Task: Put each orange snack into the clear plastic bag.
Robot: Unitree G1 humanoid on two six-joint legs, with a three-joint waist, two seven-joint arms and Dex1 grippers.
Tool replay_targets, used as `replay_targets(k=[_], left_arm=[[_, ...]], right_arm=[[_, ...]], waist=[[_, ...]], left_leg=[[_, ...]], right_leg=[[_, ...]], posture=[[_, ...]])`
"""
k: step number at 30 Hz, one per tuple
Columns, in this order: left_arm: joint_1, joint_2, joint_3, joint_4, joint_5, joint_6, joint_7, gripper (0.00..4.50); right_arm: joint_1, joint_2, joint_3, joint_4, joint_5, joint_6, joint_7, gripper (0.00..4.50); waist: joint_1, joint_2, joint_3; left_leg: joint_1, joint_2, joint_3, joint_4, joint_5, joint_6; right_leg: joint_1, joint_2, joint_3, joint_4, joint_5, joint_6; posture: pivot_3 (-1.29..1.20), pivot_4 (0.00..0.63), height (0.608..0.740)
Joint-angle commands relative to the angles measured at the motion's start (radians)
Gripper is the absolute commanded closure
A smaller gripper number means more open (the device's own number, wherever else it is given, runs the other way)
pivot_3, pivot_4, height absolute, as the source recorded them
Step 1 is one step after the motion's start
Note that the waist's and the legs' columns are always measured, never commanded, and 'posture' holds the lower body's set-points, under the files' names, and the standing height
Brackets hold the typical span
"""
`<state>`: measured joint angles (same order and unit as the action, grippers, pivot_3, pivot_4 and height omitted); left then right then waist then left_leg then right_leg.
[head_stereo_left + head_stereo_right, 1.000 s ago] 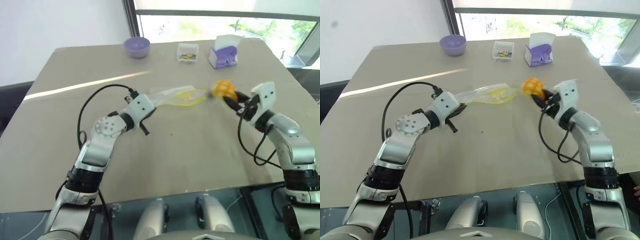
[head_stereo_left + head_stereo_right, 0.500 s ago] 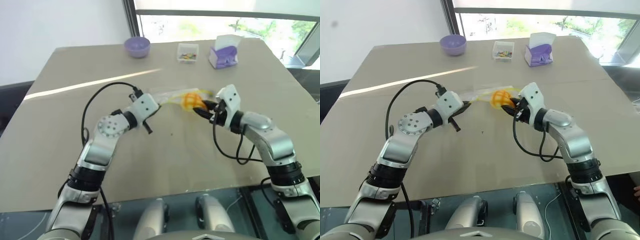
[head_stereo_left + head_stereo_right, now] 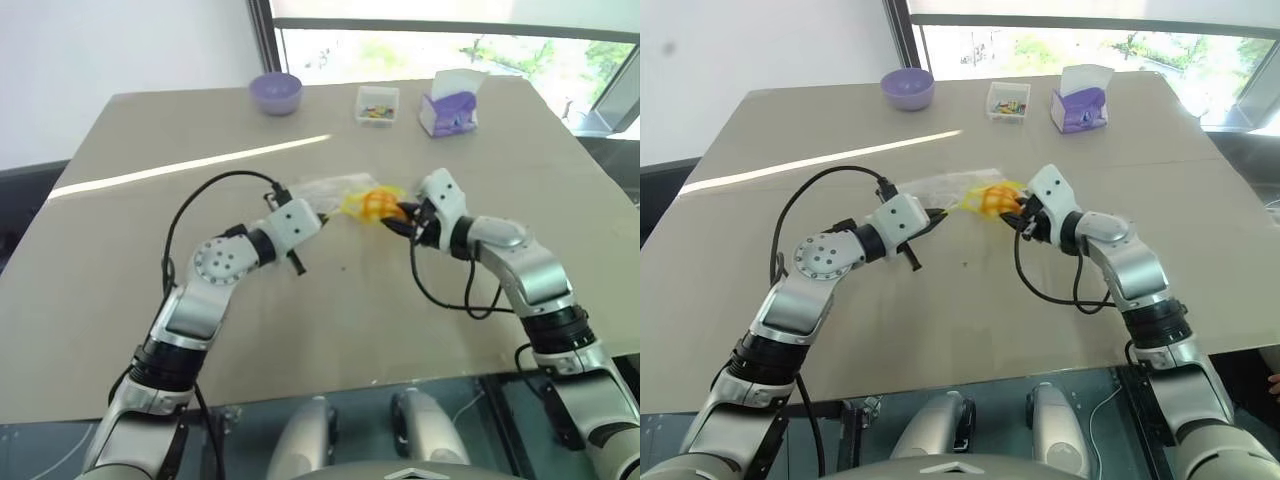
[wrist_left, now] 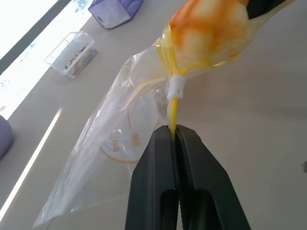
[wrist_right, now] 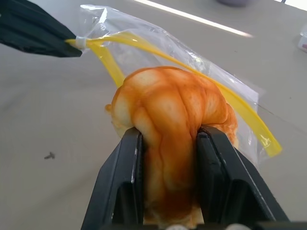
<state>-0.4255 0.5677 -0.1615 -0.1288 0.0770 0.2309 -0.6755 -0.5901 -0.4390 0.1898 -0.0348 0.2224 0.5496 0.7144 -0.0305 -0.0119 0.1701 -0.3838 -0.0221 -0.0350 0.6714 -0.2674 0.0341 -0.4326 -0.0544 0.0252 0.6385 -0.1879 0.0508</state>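
From the head camera we see a tan table [image 3: 300, 330] with our two arms meeting near its middle. Our left gripper [image 3: 322, 213] pinches the yellow seal strip of the clear plastic bag [image 3: 325, 190], holding its mouth off the table. Our right gripper [image 3: 397, 212] presses the orange snack [image 3: 370, 203] into that mouth. At the far edge stand a purple bowl [image 3: 274, 93], a small clear box of colourful bits [image 3: 376, 104] and a purple tissue box [image 3: 449, 104], all well apart from the work.

In the left wrist view the jaws are fully closed on the thin strip, right beside its white slider [image 4: 175, 86] — a narrow hold. The bag hangs slack behind, with the snack bulging at its opening.

In the right wrist view the jaws squeeze the bun hard enough to dent its sides. The strip arches over its top; the snack sits at the mouth, only partly inside as far as we can tell.

We judge the risks thus: a further push may drag the strip out of the left pinch, collapsing the mouth. The opening looks tight, so the bun may snag on the seal. Letting go now could let it roll back out onto the table.
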Motion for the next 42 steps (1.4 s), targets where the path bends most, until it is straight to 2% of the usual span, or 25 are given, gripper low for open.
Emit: replay_targets(k=[1,7,17,20,27,34,42], left_arm=[[-0.010,0.009,0.025,-0.026,-0.003,-0.015,0.005,4.50],[-0.008,0.010,0.020,-0.025,-0.009,-0.050,-0.006,4.50],[0.072,0.033,-0.004,-0.030,-0.053,-0.265,-0.101,4.50],[0.091,0.045,-0.001,-0.026,-0.049,-0.278,-0.117,4.50],[0.105,0.066,0.030,-0.002,-0.067,-0.266,-0.132,4.50],[0.072,0.048,0.026,0.003,-0.085,-0.258,-0.131,4.50],[0.065,0.035,0.014,-0.007,-0.090,-0.258,-0.133,4.50]], right_arm=[[0.008,-0.013,-0.018,-0.068,0.019,0.015,0.020,3.04],[0.016,-0.009,-0.019,-0.076,0.028,0.047,0.027,3.04],[-0.015,0.066,-0.079,-0.016,0.069,0.089,-0.039,3.04],[-0.038,0.111,-0.116,0.026,0.085,0.101,-0.084,3.04],[-0.032,0.141,-0.159,0.023,0.139,0.120,-0.086,3.04],[-0.035,0.154,-0.024,0.093,-0.047,-0.103,-0.130,3.04],[-0.033,0.220,0.029,0.115,-0.115,-0.126,-0.167,3.04]], waist=[[-0.001,0.000,0.000],[-0.004,0.000,0.000],[-0.003,0.000,0.000],[-0.003,0.000,0.000],[-0.002,0.000,0.000],[-0.007,0.000,0.000],[-0.006,0.000,0.000]], left_leg=[[0.000,0.000,0.000,0.000,0.000,0.000],[0.000,0.000,0.000,0.000,0.000,0.000],[0.000,0.001,0.000,-0.001,0.000,0.000],[0.000,0.001,0.001,-0.001,0.000,0.000],[0.000,0.001,0.000,-0.001,0.000,0.000],[0.000,0.001,0.000,-0.001,0.000,0.000],[0.000,0.001,0.000,-0.001,0.000,0.000]], right_leg=[[0.000,0.000,0.000,0.000,0.000,0.000],[0.000,0.000,0.000,0.000,0.000,0.000],[0.000,0.000,0.000,-0.001,0.000,0.000],[0.000,0.000,0.000,-0.001,0.000,0.000],[0.000,0.000,0.000,-0.002,0.000,0.000],[0.000,0.000,0.000,-0.001,0.000,0.000],[0.000,0.000,0.000,-0.001,0.000,0.000]], posture=[[0.00,0.150,0.740],[0.00,0.150,0.740],[0.00,0.150,0.740],[0.00,0.150,0.740],[0.00,0.150,0.740],[0.00,0.150,0.740],[0.00,0.150,0.740]])
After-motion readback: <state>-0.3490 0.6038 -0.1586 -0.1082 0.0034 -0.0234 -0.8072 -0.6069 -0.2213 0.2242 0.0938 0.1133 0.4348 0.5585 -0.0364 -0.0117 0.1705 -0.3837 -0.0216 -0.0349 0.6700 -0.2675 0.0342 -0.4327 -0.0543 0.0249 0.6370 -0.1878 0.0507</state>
